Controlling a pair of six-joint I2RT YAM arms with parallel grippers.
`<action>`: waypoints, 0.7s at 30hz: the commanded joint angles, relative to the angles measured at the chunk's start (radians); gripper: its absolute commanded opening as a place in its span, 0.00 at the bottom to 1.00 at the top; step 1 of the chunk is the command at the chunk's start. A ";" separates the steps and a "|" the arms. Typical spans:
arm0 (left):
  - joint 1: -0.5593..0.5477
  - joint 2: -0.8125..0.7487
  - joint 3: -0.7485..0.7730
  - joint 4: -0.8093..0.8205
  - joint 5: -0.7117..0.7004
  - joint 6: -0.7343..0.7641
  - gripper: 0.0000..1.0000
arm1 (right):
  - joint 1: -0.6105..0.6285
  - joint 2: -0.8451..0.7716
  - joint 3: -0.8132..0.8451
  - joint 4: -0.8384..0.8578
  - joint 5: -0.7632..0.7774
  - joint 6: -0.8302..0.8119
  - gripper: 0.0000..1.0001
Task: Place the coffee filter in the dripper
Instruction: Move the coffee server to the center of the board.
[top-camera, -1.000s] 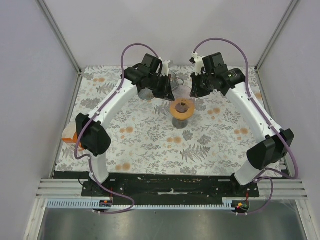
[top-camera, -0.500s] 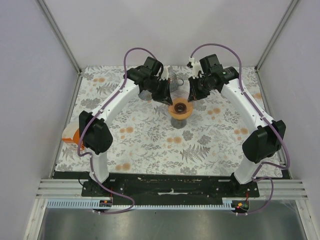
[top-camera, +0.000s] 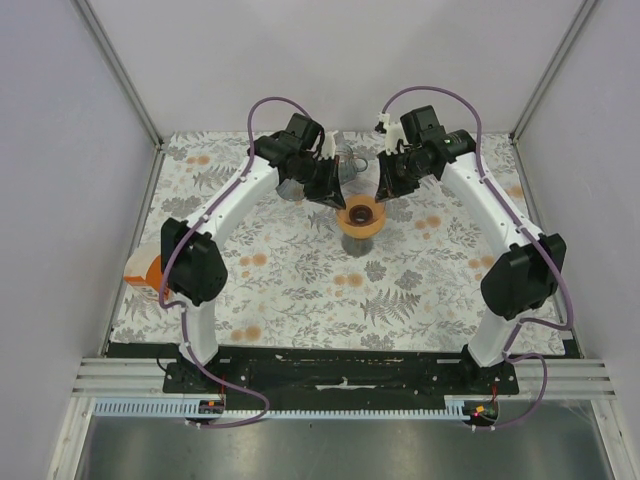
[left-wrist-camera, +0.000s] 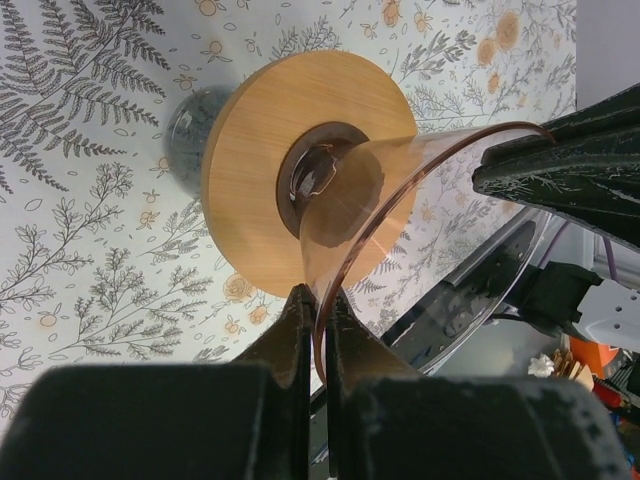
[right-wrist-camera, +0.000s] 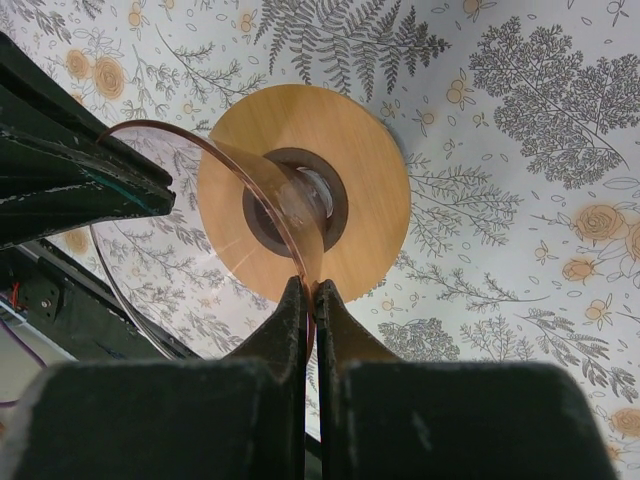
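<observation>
White panels close in a surface (top-camera: 300, 290) covered with a fern-and-flower cloth. The dripper (left-wrist-camera: 260, 180) is at its far middle, between my two arms. It is an orange wooden ring with a dark centre hole and a clear funnel wall rising from it. The left gripper (left-wrist-camera: 318, 295) is clamped on that clear rim, and the right gripper (right-wrist-camera: 308, 290) pinches the opposite side.

A round glass shape beside the ring suggests it hangs off the cloth, but I can't be sure. If my arms pull unevenly, the slick rim could twist, slip or crack.

I can't find the coffee filter in any view. An orange-and-white packet (top-camera: 141, 268) at the left edge is half hidden by the arm, and the glass jug (top-camera: 352, 168) is mostly covered.
</observation>
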 joint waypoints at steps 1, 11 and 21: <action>-0.018 0.065 -0.025 0.041 0.113 0.049 0.02 | 0.004 0.109 -0.052 -0.024 0.002 -0.055 0.00; -0.012 0.190 0.057 0.018 0.158 0.044 0.02 | -0.027 0.267 0.041 -0.047 -0.041 -0.057 0.00; -0.005 0.242 0.175 -0.011 0.140 0.082 0.17 | -0.058 0.333 0.021 -0.016 -0.084 -0.060 0.00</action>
